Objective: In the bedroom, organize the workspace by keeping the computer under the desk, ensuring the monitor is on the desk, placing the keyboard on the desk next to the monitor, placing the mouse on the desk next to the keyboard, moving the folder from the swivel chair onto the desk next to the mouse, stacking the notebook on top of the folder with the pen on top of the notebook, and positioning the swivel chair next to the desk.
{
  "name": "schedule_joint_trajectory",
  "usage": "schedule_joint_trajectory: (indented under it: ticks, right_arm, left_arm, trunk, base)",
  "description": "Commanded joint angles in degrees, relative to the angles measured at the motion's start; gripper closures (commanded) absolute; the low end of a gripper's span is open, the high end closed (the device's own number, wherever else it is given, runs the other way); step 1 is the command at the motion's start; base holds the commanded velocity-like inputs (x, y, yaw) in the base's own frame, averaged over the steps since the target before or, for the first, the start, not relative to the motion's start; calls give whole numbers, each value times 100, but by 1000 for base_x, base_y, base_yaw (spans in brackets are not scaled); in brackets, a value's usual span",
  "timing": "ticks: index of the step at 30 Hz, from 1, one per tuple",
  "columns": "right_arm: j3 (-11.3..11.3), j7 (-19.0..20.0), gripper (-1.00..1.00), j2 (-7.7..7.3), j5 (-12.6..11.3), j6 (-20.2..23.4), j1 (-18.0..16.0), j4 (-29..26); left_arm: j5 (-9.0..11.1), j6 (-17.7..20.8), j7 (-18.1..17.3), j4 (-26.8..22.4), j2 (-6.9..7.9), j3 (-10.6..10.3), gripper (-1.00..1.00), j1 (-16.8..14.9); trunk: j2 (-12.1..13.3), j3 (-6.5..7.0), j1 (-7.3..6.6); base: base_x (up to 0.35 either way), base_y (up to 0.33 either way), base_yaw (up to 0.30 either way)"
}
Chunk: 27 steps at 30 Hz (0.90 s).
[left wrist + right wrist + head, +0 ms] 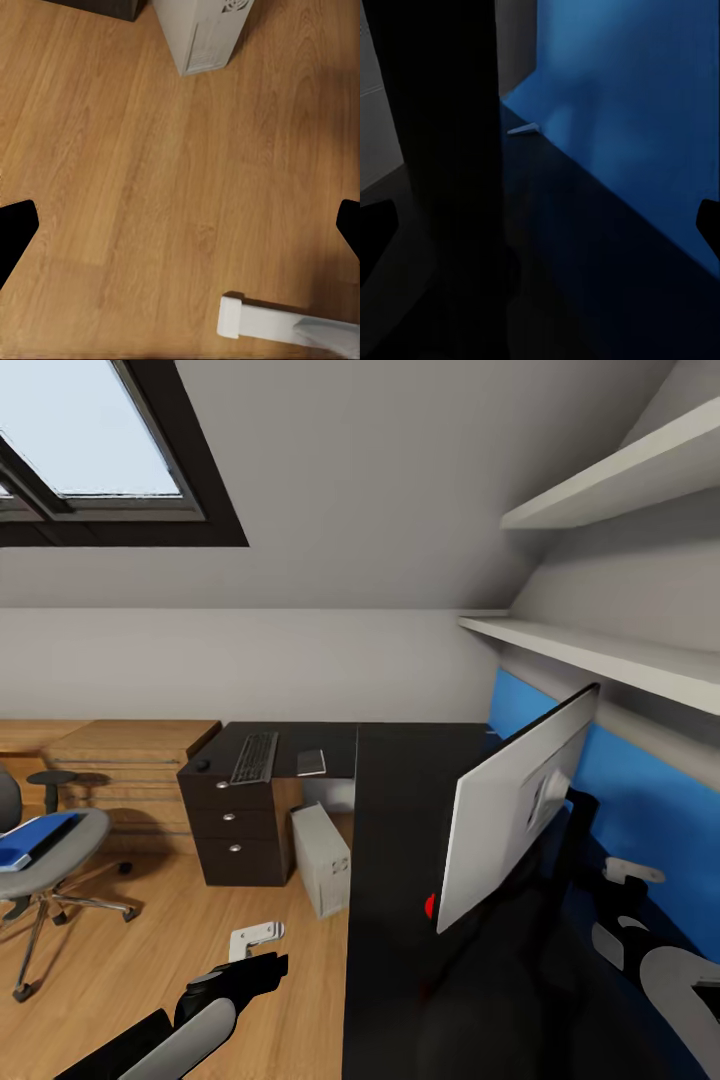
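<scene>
Blue folder (30,838) lies on swivel chair (55,860), beside wooden chest (130,760).

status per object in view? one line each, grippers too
monitor: upright on the desk, turned at an angle
keyboard: flat on the desk's far wing
computer: upright on the floor beside the drawers
folder: lying on the chair seat
drawers: all three shut
left gripper: open, empty, over the floor
right gripper: behind the monitor, open or shut unclear
</scene>
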Motion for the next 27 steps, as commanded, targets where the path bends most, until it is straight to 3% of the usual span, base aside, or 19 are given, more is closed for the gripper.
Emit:
schedule_joint_trajectory:
  ticks: [1,10,13,16,18,21,23,26,27]
  right_arm:
    - [24,-21,-100,3,-10,-13,-5,4]
    - [28,-24,-100,53,-27,-12,-5,-57]
    - [27,-39,-100,288,-23,111,-10,-111]
    - [22,-58,-100,481,-20,555,-13,-324]
    - [8,-70,-100,525,-23,982,-14,-599]
    - [-19,-244,-100,607,-34,1904,81,-1447]
    - [-19,-453,-100,646,-32,2082,181,-1749]
    - [-6,-1254,-100,809,-23,2467,600,-2788]
    - [-1,-1601,-100,876,-22,2736,865,-3395]
  left_arm:
    - [17,17,32,-8,4,-12,-100,-9]
    - [14,9,64,184,4,59,-100,-9]
    - [5,3,65,366,4,198,-100,-9]
    - [1,0,50,529,-2,305,-100,-9]
    - [0,0,47,564,-4,353,-100,-9]
    - [-5,0,45,594,-10,399,-100,-9]
    - [-7,-1,45,604,-11,405,-100,-9]
    - [-12,-2,45,711,-20,413,-100,-9]
    - [-14,-5,43,772,-24,410,-100,-9]
  trunk:
    - [-6,-7,-3]
    - [-6,-7,-3]
    - [-6,-7,-3]
    - [-6,-7,-3]
    - [-6,-7,-3]
    - [-6,-7,-3]
    - [-6,-7,-3]
    - [-6,-7,-3]
    - [-6,-7,-3]
  base:
    - [-310,38,0]
    - [-326,98,0]
    - [-133,55,0]
    - [-35,14,0]
    - [-13,5,0]
    - [-5,2,0]
    - [-2,1,0]
    - [0,0,0]
    - [0,0,0]
